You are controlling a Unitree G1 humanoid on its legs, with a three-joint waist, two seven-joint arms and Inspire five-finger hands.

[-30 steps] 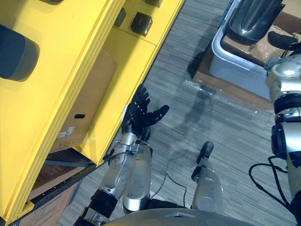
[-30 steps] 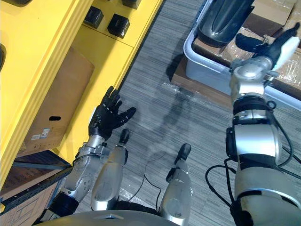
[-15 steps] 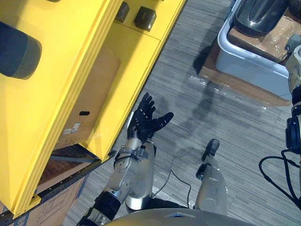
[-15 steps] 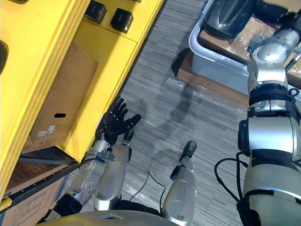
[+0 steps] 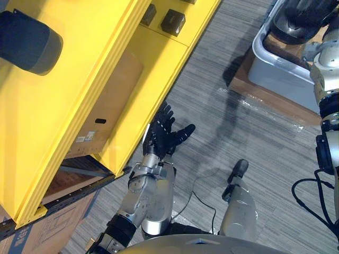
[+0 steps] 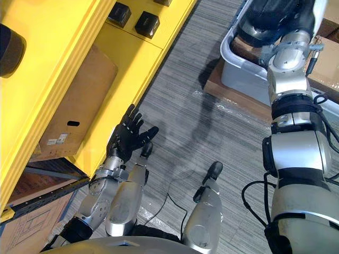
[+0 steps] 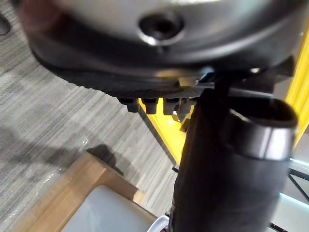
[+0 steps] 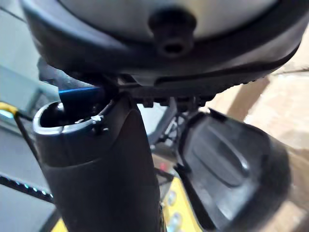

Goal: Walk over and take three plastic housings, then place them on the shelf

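We see the right robot hand (image 8: pixel 101 174) reaching over the grey bin (image 5: pixel 275 79), where the dark plastic housings (image 6: pixel 267 18) lie piled. In its wrist view the fingers look straight and the thumb stands apart, with one housing just past them. Nothing is clasped, so we judge the hand open and poised to take a housing rather than holding one.

The bin sits on a wooden board (image 5: pixel 259 98) on the floor to the robot's right, well apart from the yellow shelf (image 5: pixel 122 63) on its left. That would explain why the right arm stretches far forward while the body stands between the two.

The left robot hand (image 5: pixel 165 135) hangs just beside the shelf's lower edge, palm up, fingers spread and empty. We take it as idle, kept clear of the reach.

On the shelf's upper level lies a dark rounded part (image 5: pixel 26 39), likely a housing already set there, though we cannot be sure. Two small black blocks (image 5: pixel 172 22) sit on a lower level, and a cardboard box (image 5: pixel 108 114) stands beneath. We judge this a pick-up step, with carrying and placing yet to do.
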